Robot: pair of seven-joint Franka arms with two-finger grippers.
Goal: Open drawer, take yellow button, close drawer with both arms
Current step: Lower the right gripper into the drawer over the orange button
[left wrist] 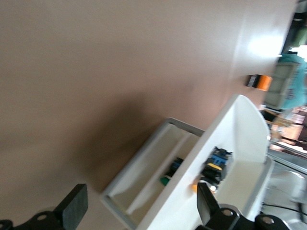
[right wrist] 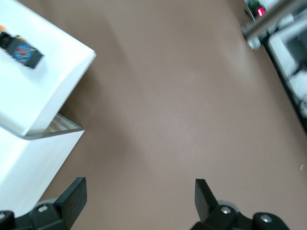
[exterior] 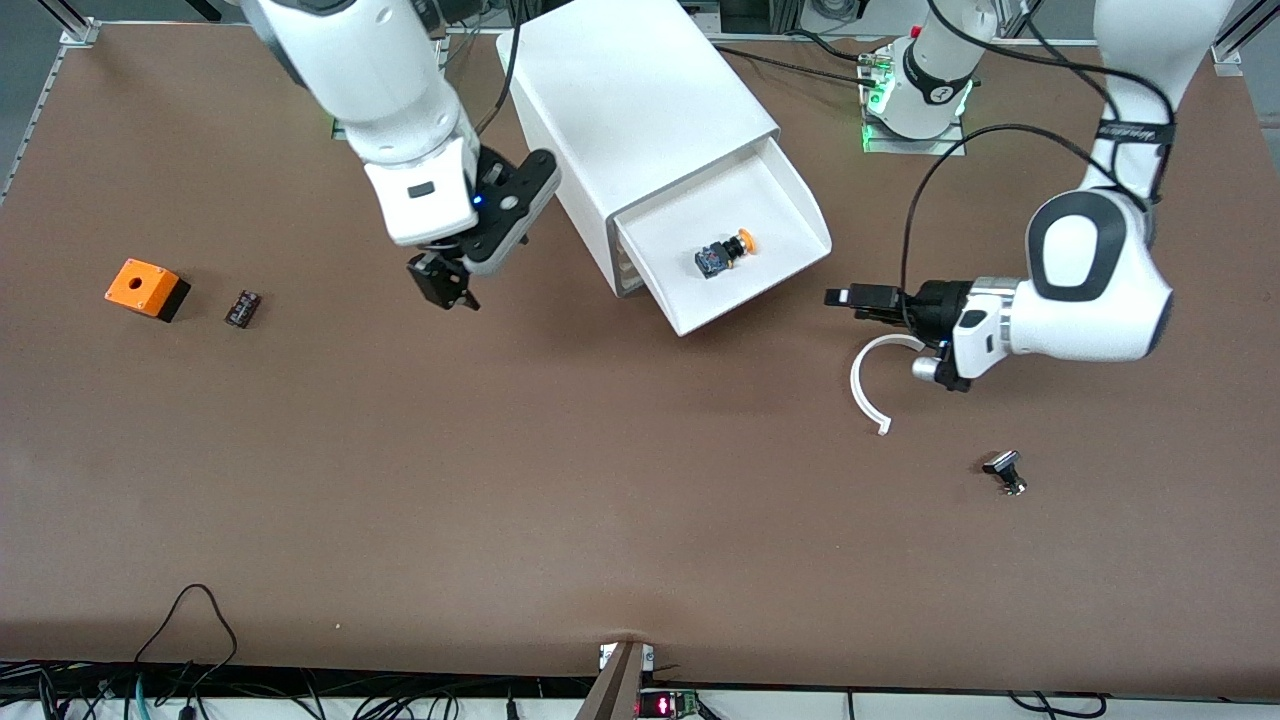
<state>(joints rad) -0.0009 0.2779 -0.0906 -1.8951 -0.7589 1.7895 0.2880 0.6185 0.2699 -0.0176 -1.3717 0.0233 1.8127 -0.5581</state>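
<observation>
**Drawer was open, button not yet taken**

You had the drawer (exterior: 745,262) pulled out of the cabinet (exterior: 640,110), and the button (exterior: 725,254) lay on its floor, on its side, with the orange cap pointing toward the left arm's end of the table.

Your left gripper (exterior: 868,305) stood just beside the drawer's front corner, well above the table, with its fingers apart and nothing between them. In the left wrist view the drawer and the button (left wrist: 216,165) sat ahead of the fingers (left wrist: 207,205), and an open compartment of the cabinet showed below the drawer, with small parts in it. Your right gripper (exterior: 443,285) waited over bare table beside the cabinet's side wall, also with fingers apart and empty; from there the button (right wrist: 19,48) was ahead of it and off to one side.

What I think could go wrong from here:

- The button lay on its side and looked round, so it could roll or slip away if the fingers closed off its centre.
- The drawer walls were close to the button; a finger coming down at an angle could hit the rim and push the drawer or the cabinet.
- A white curved strip (exterior: 868,385) lay below the left gripper and could be dragged along.
- If both arms reached in together, they could collide over the drawer.
</observation>
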